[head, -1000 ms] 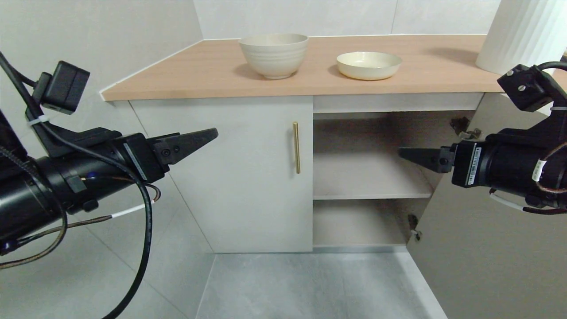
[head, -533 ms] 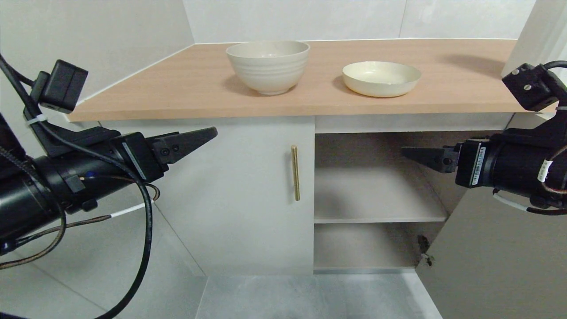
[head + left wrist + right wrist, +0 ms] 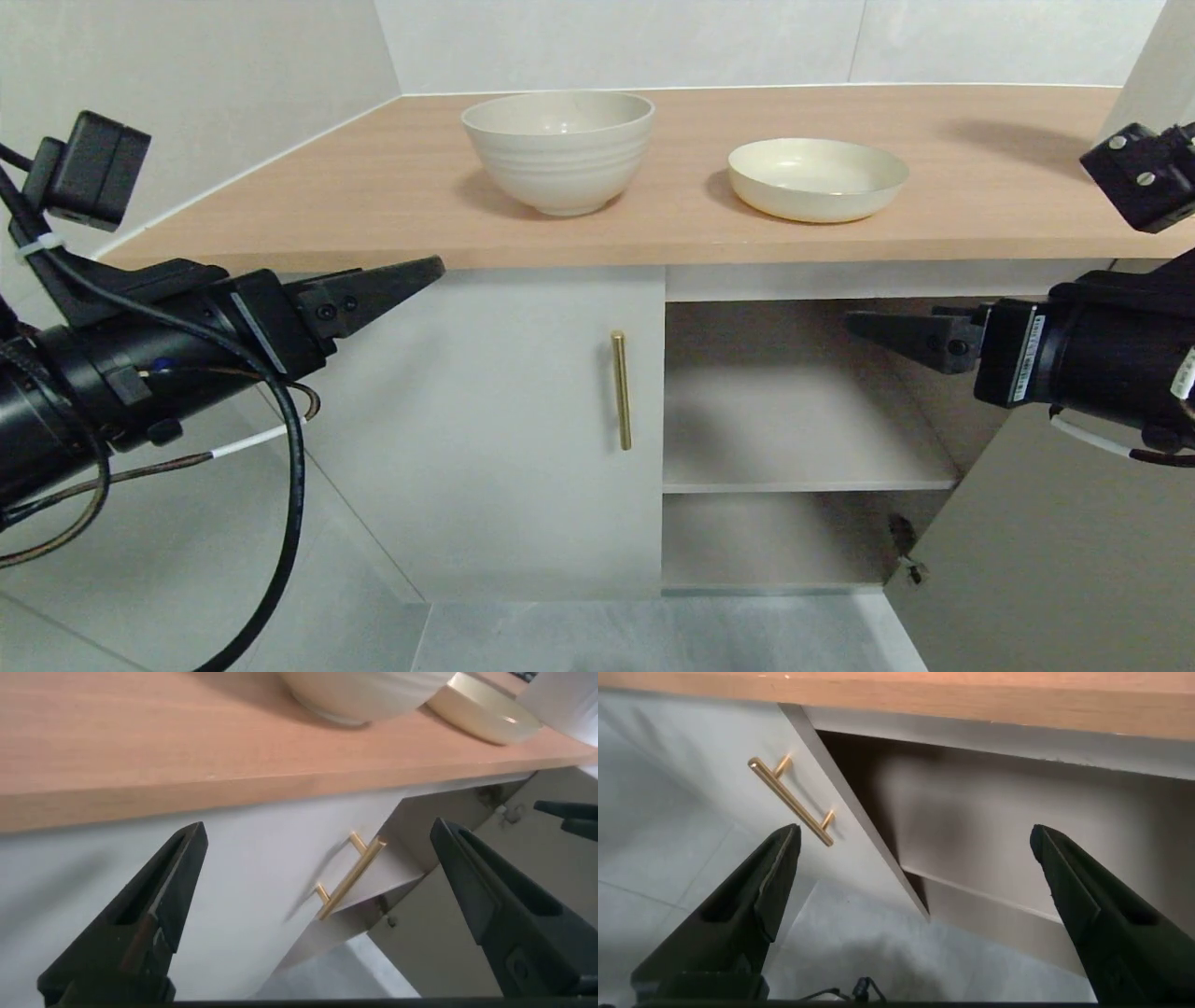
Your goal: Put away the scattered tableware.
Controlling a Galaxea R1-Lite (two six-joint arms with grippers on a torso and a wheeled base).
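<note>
Cream ceramic, by the look of it: the deep bowl and shallow dish sit apart on the wooden counter, the dish above the cabinet's open right compartment. Both the left gripper and right gripper hang below counter level, jaws spread wide, empty. Rising toward the dishes, either arm could strike the counter's front edge; the bowl's smooth curved wall could slip from a rim pinch.

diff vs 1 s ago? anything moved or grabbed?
The head camera and both arms shifted: the counter now looks nearer and lower in view. Nothing taken or let go. Bowl and shallow dish keep their spots on it; left gripper and right gripper stay open and empty before the cabinet, right door open.
</note>
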